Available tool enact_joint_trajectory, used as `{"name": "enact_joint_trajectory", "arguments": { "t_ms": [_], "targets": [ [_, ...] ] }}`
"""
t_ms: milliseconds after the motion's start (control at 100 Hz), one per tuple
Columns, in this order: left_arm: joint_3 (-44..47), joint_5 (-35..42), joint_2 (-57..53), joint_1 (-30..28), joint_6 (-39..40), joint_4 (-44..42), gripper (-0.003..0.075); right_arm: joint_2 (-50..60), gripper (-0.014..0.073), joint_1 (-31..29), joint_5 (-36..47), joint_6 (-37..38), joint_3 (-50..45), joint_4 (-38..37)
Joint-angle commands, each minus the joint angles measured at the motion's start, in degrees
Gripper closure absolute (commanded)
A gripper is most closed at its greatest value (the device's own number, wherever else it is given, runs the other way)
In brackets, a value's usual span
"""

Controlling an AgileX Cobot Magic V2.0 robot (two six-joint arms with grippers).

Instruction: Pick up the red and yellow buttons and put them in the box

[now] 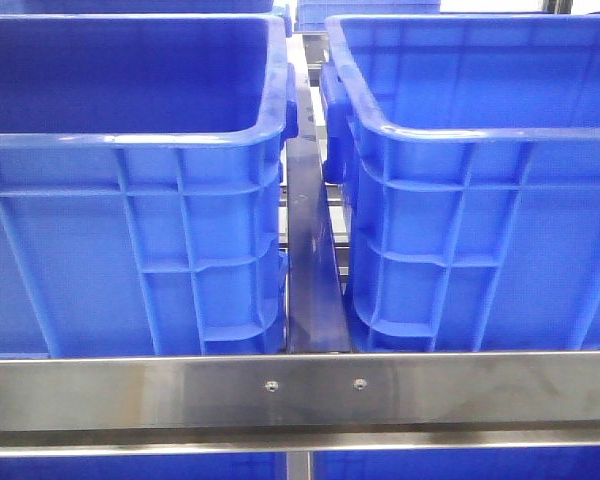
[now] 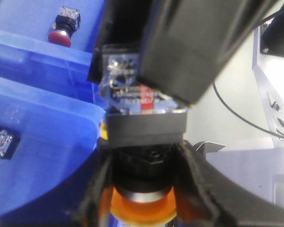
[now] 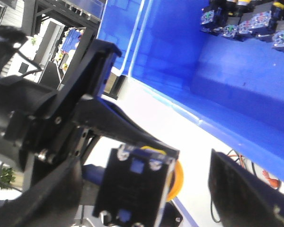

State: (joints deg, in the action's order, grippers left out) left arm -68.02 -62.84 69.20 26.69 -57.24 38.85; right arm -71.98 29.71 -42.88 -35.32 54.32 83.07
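In the left wrist view my left gripper (image 2: pixel 142 208) is shut on a yellow button (image 2: pixel 143 203): orange-yellow cap low between the fingers, black body and clear contact block (image 2: pixel 132 94) sticking out beyond. A black finger (image 2: pixel 194 47) overlaps that block. In the right wrist view a yellow button (image 3: pixel 132 189) with a black block body hangs between my right gripper's (image 3: pixel 146 194) fingers. A wide gap separates it from the far finger (image 3: pixel 248 189). A black linkage (image 3: pixel 90 85) reaches down to it. A red button (image 2: pixel 62 29) lies in a blue bin. Neither gripper shows in the front view.
Two large blue bins (image 1: pixel 130 140) (image 1: pixel 480 130) stand side by side behind a steel rail (image 1: pixel 300 390). Several buttons (image 3: pixel 246 21) lie at the far end of a blue bin (image 3: pixel 227 80). Another button block (image 2: pixel 2 144) lies in the nearer bin. Cables and metal frames stand beside the bins.
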Motion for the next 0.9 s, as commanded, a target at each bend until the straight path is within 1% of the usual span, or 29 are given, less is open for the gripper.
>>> {"name": "enact_joint_trajectory", "arguments": {
  "t_ms": [0,500,550,720,890],
  "targets": [
    [-2.0,1.4,-1.1,0.5,1.9,1.3,0.0739,1.3,0.0022,0.0,-0.2,-0.3,2.1,3.3],
    [-2.0,1.1,-1.1,0.5,3.8,-0.3,0.0739,0.8,0.0025,1.3,-0.6,-0.3,2.1,3.4],
    [-2.0,1.0,-1.1,0.5,3.8,-0.3,0.0739,0.2,0.0041,1.3,-0.9,-0.3,2.1,3.4],
    [-2.0,0.7,-1.1,0.5,3.9,-0.3,0.0739,-1.6,0.0143,1.3,-2.4,-0.3,2.1,4.9],
    [-2.0,0.5,-1.1,0.5,4.4,-1.2,0.0739,-1.9,0.0198,1.3,-2.6,-0.3,2.1,5.3]
  ]
}}
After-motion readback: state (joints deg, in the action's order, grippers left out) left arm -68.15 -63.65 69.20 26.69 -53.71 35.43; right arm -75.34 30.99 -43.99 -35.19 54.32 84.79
